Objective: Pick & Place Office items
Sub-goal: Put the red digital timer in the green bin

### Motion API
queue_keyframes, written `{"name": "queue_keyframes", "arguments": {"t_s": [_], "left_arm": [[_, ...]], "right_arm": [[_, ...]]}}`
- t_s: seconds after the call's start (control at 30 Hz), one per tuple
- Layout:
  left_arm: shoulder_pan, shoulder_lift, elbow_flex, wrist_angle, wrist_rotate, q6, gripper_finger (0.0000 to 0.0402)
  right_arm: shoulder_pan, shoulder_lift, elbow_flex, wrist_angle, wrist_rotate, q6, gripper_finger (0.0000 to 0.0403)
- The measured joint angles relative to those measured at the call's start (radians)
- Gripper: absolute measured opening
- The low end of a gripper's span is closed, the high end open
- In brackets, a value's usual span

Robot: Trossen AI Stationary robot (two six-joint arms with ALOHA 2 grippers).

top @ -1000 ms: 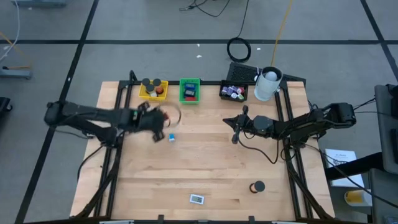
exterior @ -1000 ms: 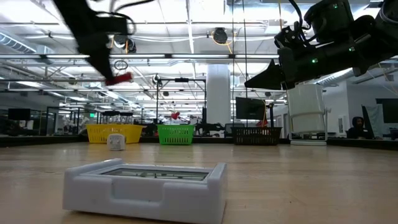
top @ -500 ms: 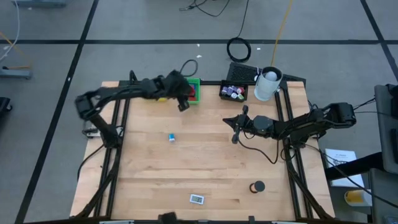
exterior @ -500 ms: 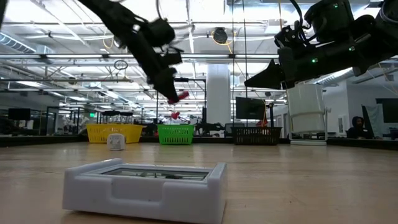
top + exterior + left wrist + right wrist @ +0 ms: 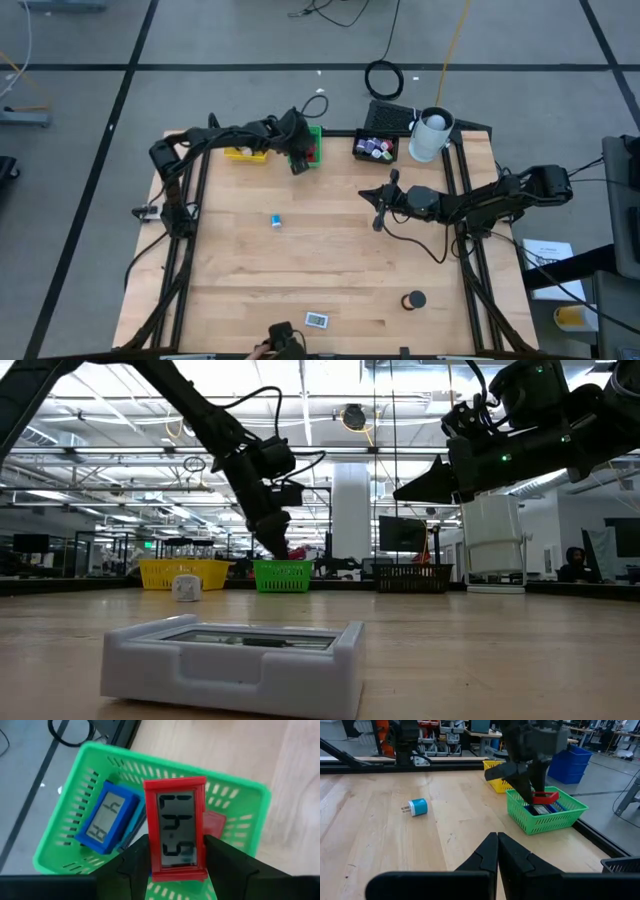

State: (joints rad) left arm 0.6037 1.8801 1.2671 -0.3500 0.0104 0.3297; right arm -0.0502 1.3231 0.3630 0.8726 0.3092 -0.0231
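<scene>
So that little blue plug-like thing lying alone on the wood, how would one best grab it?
Probably from straight above, closing on the two flat blue sides of the blue charger. It lies on its side on the table, white end and prongs pointing sideways, nothing close by. The right end effector, shut and idle, faces it; the left end effector is busy holding a red clock over the green tray.
</scene>
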Motion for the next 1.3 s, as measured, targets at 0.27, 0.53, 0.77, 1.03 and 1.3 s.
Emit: {"name": "queue_keyframes", "arguments": {"t_s": [0.27, 0.53, 0.77, 1.03, 1.3], "left_arm": [[-0.004, 0.002, -0.003, 0.002, 0.019, -0.001, 0.0202], [-0.018, -0.010, 0.001, -0.036, -0.040, 0.042, 0.0205], [-0.026, -0.142, -0.040, -0.078, -0.003, 0.061, 0.0141], [-0.046, -0.393, -0.362, 0.332, 0.210, -0.086, 0.0011], [-0.155, -0.495, -0.638, 0.683, 0.283, -0.215, 0.0020]], "right_arm": [[0.000, 0.000, 0.000, 0.006, 0.000, 0.000, 0.0004], [0.000, 0.000, 0.000, 0.005, -0.001, 0.000, 0.0004], [0.000, 0.000, 0.000, -0.002, -0.004, 0.002, 0.0004], [0.000, 0.000, 0.000, 0.001, -0.052, 0.042, 0.0004], [-0.002, 0.000, 0.000, 0.098, -0.053, 0.046, 0.0004]]}}
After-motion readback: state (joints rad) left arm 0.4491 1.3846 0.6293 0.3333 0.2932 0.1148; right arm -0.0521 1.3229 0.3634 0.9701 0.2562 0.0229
